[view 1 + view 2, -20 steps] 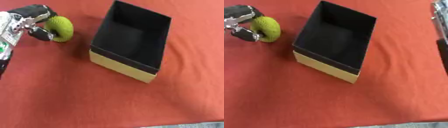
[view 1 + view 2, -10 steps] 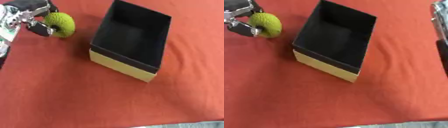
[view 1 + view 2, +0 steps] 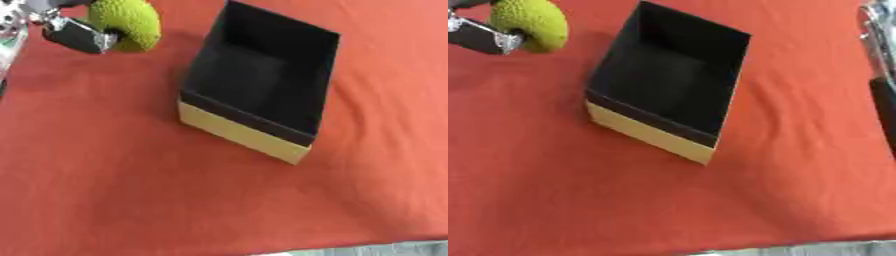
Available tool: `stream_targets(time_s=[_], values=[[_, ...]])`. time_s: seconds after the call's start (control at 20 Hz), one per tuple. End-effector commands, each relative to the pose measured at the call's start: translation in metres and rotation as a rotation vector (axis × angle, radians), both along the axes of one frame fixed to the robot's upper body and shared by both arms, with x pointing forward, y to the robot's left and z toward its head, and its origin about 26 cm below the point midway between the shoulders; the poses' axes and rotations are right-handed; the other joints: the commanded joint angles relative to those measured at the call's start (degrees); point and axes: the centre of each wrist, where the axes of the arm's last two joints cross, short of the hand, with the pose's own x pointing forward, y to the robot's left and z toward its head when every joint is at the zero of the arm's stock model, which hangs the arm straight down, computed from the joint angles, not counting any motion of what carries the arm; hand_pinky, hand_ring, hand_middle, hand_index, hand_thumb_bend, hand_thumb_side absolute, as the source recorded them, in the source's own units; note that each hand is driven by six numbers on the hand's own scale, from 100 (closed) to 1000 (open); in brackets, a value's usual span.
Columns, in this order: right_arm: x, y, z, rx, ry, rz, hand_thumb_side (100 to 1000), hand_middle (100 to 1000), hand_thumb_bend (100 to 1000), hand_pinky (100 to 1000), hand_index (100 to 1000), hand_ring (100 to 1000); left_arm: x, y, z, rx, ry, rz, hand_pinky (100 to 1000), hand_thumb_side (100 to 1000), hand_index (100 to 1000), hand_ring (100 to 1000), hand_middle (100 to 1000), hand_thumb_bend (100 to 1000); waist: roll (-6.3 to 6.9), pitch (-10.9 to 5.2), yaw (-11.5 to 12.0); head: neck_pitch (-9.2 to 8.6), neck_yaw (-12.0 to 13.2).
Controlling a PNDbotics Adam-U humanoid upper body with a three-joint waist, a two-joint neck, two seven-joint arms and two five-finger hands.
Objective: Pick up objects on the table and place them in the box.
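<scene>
Table covered with a plain red cloth (image 3: 131,190), slightly wrinkled, filling nearly the whole view. Upper left corner: the robot's left hand (image 3: 66,27), black with silver joints, fingers curled round a round yellow-green object with a rough, bumpy skin (image 3: 127,22). The object shows to the right of the dark fingers, partly cut by the top edge of the view; a faint shadow lies on the cloth below and right of it, so it appears to be off the cloth, though contact cannot be ruled out. Right of the hand, near but apart from the object, sits an open rectangular box (image 3: 262,82), black inside and along its upper rim, with a pale tan band along the lower outer wall on the side facing the camera. Box sits askew, its long axis running from upper right to lower left corner-wise. Interior shows only dark walls and floor; no contents made out. At the right edge of the right eye view, a dark and silver part of the robot's right arm (image 3: 878,55) shows; the right hand itself does not appear in either view.
</scene>
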Motion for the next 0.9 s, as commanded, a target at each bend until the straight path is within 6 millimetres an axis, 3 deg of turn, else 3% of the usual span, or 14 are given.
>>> stream_targets(time_s=[0.05, 0.15, 0.25, 0.45, 0.9], values=[[-0.006, -0.002, 0.010, -0.011, -0.035, -0.006, 1000, 772, 100, 810, 894, 794, -0.009, 0.005, 0.019, -0.010, -0.049, 0.001, 612, 100, 524, 468, 457, 100, 0.04, -1.67, 0.0, 0.34, -0.2], [-0.006, -0.001, 0.011, -0.009, -0.040, -0.001, 1000, 773, 100, 810, 892, 796, -0.011, 0.001, 0.021, -0.010, -0.056, -0.013, 607, 100, 521, 468, 457, 100, -0.13, -1.93, -0.3, 0.26, 0.2], [-0.006, 0.004, 0.014, -0.004, -0.052, 0.026, 1000, 774, 100, 810, 892, 797, -0.022, -0.023, 0.030, -0.018, -0.107, -0.122, 607, 100, 525, 473, 462, 100, -0.30, -2.62, -1.3, 0.44, 1.0], [-0.008, 0.004, 0.023, -0.004, -0.079, 0.025, 1000, 778, 100, 812, 892, 799, -0.047, -0.070, 0.049, -0.063, -0.175, -0.320, 606, 100, 528, 478, 467, 100, -0.32, -2.52, -0.9, 0.44, 0.4], [-0.017, 0.006, 0.052, -0.022, -0.197, 0.015, 1000, 785, 100, 813, 894, 803, -0.034, -0.111, 0.037, -0.057, -0.157, -0.334, 612, 100, 534, 491, 455, 100, -0.25, -2.37, -2.0, 1.25, 1.3]])
